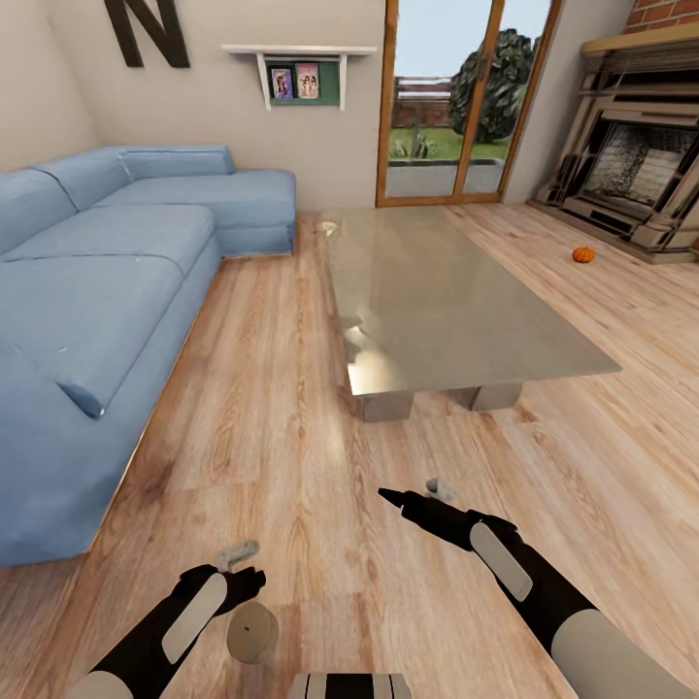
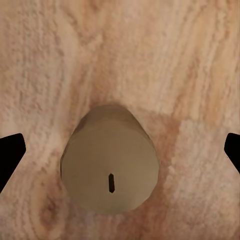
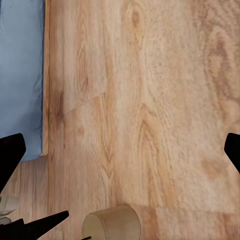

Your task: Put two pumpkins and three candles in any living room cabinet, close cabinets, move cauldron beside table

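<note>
One wide stretch of pale wood-plank floor is seen running through a living room, from the robot's arms up to a glazed door with a wooden frame in the far wall. A long blue sofa is set along the left side, its front edge bordering the planks, and a white wall shelf is hung above its far end. The low grey table, with its glossy top, is placed right of centre on short grey supports, so that a clear lane of floor is left between its left edge and the sofa. An ornate stone fireplace is built into the right wall, and open floor lies between it and the table; one small orange pumpkin is found there on the planks, near the hearth and well apart from the table.

One beige candle stands upright on the floor close in front of the robot, directly beneath the left gripper. In the left wrist view the candle is centred between black fingertips held wide apart, neither touching it. The right gripper is held over bare floor short of the table's near end, also spread wide and holding nothing; the candle is caught at the edge of its wrist view.
</note>
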Tool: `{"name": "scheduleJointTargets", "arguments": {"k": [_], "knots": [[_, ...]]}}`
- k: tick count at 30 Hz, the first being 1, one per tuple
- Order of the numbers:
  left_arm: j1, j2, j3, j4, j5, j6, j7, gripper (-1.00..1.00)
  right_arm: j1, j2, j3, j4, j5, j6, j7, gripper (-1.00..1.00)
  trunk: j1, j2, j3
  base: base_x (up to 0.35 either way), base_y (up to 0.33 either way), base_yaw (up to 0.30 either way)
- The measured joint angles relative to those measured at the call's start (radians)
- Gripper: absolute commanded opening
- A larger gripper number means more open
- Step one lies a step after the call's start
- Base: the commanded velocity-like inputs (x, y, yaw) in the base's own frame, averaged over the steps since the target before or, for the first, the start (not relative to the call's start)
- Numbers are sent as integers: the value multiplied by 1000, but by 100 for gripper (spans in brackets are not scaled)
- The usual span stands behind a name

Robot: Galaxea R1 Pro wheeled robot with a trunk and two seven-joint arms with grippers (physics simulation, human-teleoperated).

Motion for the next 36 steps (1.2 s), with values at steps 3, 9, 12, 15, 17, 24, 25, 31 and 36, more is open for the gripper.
{"name": "scheduleJointTargets", "arguments": {"k": [3,9,12,15,17,24,25,31,36], "knots": [[0,0,0,-1,0,-11,0,100,0,0,0,0,0,0,0,100,0,0,0,2,0,0],[0,1,-1,1,0,-20,0,100,0,0,0,-2,3,0,2,100,1,0,-4,0,0,0],[0,2,-1,1,0,-21,0,100,0,-1,0,-7,4,0,6,100,2,-1,-15,0,0,0],[0,1,-1,1,0,-21,0,100,-1,-4,0,-17,4,0,15,100,3,-2,-27,0,0,0],[0,1,-1,1,0,-21,0,100,-1,-4,0,-22,4,0,19,100,4,-2,-35,0,0,0],[0,0,-1,3,0,-31,0,100,-1,-2,2,-105,7,0,57,100,7,-4,-62,0,0,0],[0,0,-1,3,0,-35,0,100,0,-2,2,-117,7,0,60,100,8,-4,-66,0,0,0],[0,0,-2,4,1,-41,0,100,1,-3,2,-139,8,-1,67,100,10,-5,-89,0,0,0],[0,0,-3,4,1,-41,0,100,2,-3,2,-141,8,0,68,100,13,-7,-108,0,0,0]]}}
